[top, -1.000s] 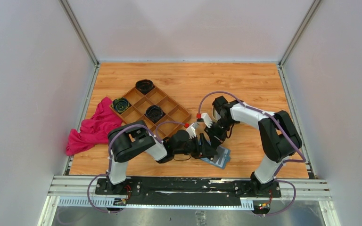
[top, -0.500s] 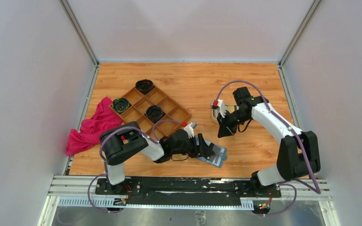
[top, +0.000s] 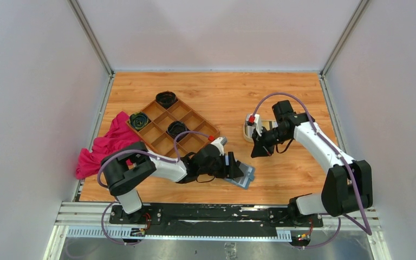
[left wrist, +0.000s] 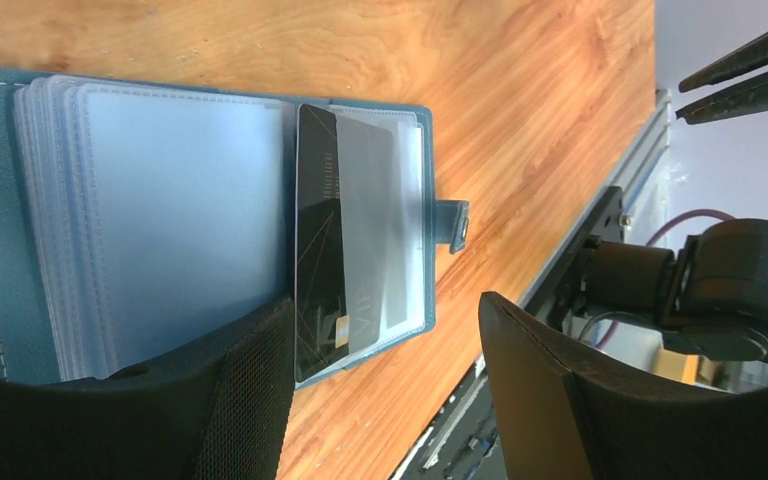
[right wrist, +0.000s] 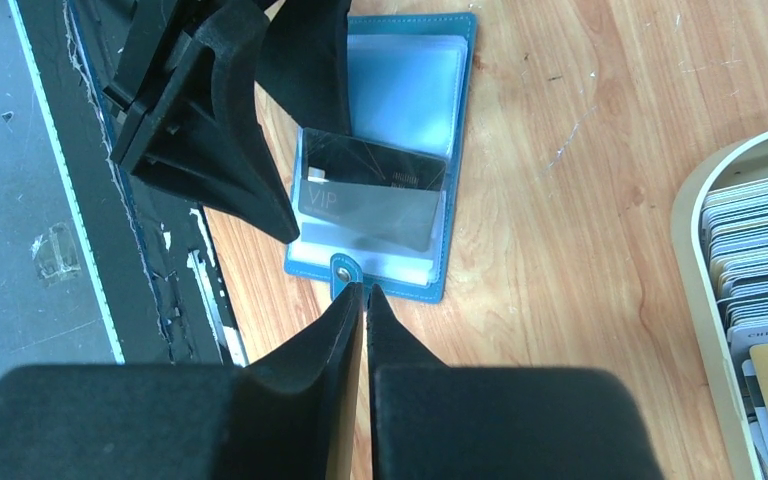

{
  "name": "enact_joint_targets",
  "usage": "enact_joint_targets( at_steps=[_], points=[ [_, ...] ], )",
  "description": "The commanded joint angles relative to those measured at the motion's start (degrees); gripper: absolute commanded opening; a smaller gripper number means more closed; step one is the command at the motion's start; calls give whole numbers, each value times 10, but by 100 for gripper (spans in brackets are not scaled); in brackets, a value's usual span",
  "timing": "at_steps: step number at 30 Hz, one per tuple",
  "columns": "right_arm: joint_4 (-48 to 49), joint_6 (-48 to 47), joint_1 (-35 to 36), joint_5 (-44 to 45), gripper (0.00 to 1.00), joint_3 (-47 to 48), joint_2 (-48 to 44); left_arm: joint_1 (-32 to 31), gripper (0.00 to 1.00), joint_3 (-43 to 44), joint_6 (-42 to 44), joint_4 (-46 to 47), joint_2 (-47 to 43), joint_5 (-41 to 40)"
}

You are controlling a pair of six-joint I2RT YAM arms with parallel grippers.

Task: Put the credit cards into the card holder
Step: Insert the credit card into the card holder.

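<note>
The teal card holder (top: 245,177) lies open near the table's front edge, its clear sleeves (left wrist: 180,220) fanned out. A dark credit card (left wrist: 318,240) sits in the holder's end pocket, also seen in the right wrist view as the dark card (right wrist: 375,170). My left gripper (left wrist: 385,305) is open and straddles the holder's near edge, one finger (left wrist: 230,400) over the sleeves. My right gripper (right wrist: 362,290) hangs above the wood beside the holder's snap tab (right wrist: 342,266), shut with nothing in it. Several more credit cards (right wrist: 760,280) are stacked in a cream tray.
The cream oval tray (top: 247,130) stands right of centre, under my right wrist. A brown wooden compartment tray (top: 195,127) holding dark rolled items sits at the left. A pink cloth (top: 105,146) lies by the left wall. The table's front rail (right wrist: 80,200) is close to the holder.
My right gripper has pulled back from the card holder towards the cream tray, leaving the dark card in the pocket. The left gripper stayed at the holder, which slid slightly left.
</note>
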Motion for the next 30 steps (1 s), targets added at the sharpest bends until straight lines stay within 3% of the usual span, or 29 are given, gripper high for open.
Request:
enact_joint_targets(
  at_steps=[1,18,30],
  points=[
    [-13,-16,-8,-16,8,-10,-17,-4,70,13,52,-77,-21,-40],
    [-9,-21,-9,-10,9,-13,-23,-53,69,134,173,-296,-16,-128],
    [-8,-23,-10,-12,9,-15,-28,-37,71,113,118,-252,-21,-65]
  ],
)
